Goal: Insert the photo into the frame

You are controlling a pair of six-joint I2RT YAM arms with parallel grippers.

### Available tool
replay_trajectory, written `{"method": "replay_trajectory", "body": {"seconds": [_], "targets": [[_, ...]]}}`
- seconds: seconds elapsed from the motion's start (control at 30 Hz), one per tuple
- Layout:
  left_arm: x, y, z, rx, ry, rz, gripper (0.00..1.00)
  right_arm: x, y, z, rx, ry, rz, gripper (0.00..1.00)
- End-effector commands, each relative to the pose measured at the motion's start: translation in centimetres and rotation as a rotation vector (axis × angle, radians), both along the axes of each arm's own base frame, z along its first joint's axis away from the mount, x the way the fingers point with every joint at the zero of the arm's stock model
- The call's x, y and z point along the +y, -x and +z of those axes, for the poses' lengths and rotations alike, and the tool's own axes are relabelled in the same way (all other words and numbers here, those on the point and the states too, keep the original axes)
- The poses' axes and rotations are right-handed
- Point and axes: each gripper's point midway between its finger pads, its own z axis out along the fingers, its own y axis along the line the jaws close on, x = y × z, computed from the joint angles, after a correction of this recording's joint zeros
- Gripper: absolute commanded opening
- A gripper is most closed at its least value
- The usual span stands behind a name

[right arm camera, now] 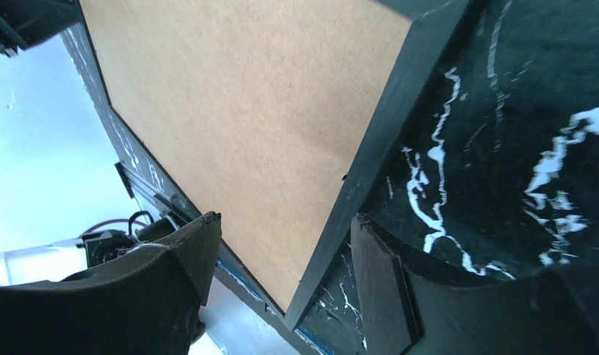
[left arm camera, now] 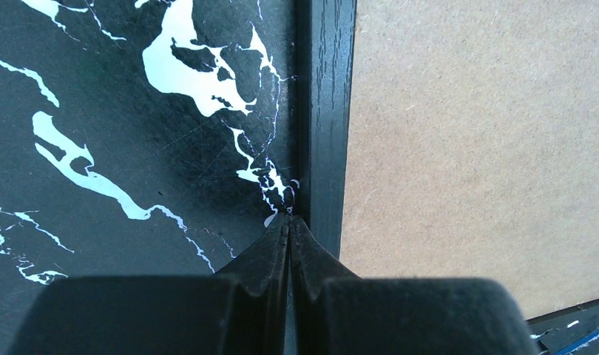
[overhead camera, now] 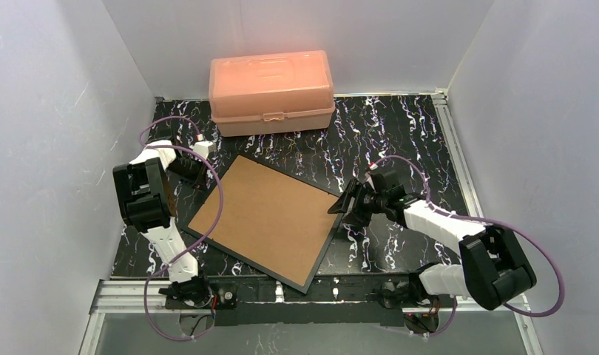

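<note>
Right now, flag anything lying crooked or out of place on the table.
The frame lies skewed to the table edges, brown backing board up, its near corner poking past the front edge over the rail. No photo is in view.

The frame [left arm camera: 326,111] is a thin black rectangle lying flat on the marbled table [overhead camera: 400,133], back side up and turned at a slant. A brown backing board [overhead camera: 263,218] fills its opening, and its near corner reaches the table's front edge.
</note>
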Motion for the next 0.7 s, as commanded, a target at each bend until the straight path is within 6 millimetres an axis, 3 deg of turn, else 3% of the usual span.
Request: {"method": "replay_trajectory", "body": {"seconds": [0.0,0.67], "targets": [[-1.5,2.0,-0.1,0.067,0.051,-0.002,0.0,2.2,0.4,0.3,-0.006,-0.069,0.026,0.72],[-1.6,2.2,-0.2,0.066,0.053,-0.008,0.0,2.0,0.1,-3.1,0.024,0.001,0.023,0.7]]}}
